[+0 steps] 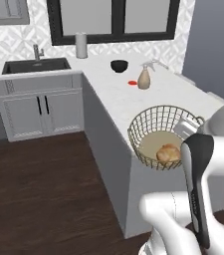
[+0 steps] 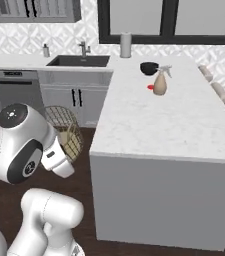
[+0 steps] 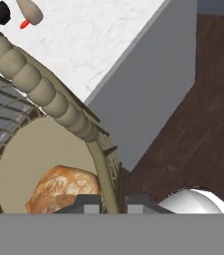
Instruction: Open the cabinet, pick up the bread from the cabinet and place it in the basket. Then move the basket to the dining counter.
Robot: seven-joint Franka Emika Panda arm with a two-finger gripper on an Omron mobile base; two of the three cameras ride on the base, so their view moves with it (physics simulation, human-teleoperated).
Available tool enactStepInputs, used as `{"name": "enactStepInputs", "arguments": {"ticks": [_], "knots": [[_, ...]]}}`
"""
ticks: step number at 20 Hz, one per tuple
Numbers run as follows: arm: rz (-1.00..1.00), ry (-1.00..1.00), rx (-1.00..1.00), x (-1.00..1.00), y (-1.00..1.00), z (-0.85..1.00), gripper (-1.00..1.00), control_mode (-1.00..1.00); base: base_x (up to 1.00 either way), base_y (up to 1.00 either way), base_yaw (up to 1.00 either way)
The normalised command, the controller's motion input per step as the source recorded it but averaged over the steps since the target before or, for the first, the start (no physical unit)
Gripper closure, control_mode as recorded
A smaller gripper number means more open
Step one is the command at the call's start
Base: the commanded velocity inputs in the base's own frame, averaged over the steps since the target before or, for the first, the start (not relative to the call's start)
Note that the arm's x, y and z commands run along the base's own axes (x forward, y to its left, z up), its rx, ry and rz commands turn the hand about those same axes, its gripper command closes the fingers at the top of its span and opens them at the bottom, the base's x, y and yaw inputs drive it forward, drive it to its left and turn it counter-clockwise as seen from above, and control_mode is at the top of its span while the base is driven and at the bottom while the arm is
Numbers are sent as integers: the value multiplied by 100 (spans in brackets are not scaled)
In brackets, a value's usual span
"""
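My gripper is shut on the rim of the pale gold wire basket, and the rim wire runs up between the two fingertips. The basket hangs in the air, tilted, beside the near left corner of the dining counter and over the dark wood floor. The golden-brown bread lies on the basket's solid tan bottom, and in the hand view the bread sits just left of my fingers. From the right base view the basket is left of the counter, partly behind my arm. The grey wall cabinet shows at the top left.
On the far part of the counter stand a tan spray bottle, a small black bowl and a small red item. A sink with low grey cabinets lies to the left. Open floor lies left of the peninsula.
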Motion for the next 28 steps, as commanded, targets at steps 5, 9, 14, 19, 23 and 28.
{"name": "enactStepInputs", "arguments": {"ticks": [5,9,14,19,23,28], "knots": [[0,0,0,0,0,0,100,100,100,-81,42],[0,0,0,0,0,0,100,100,100,-59,18],[2,0,15,53,-65,-28,100,-100,20,-10,1],[4,11,12,95,-74,-88,100,-100,0,0,0],[12,25,9,100,-40,-98,100,-100,0,0,0],[10,8,6,100,-35,-81,100,-100,0,0,0]]}}
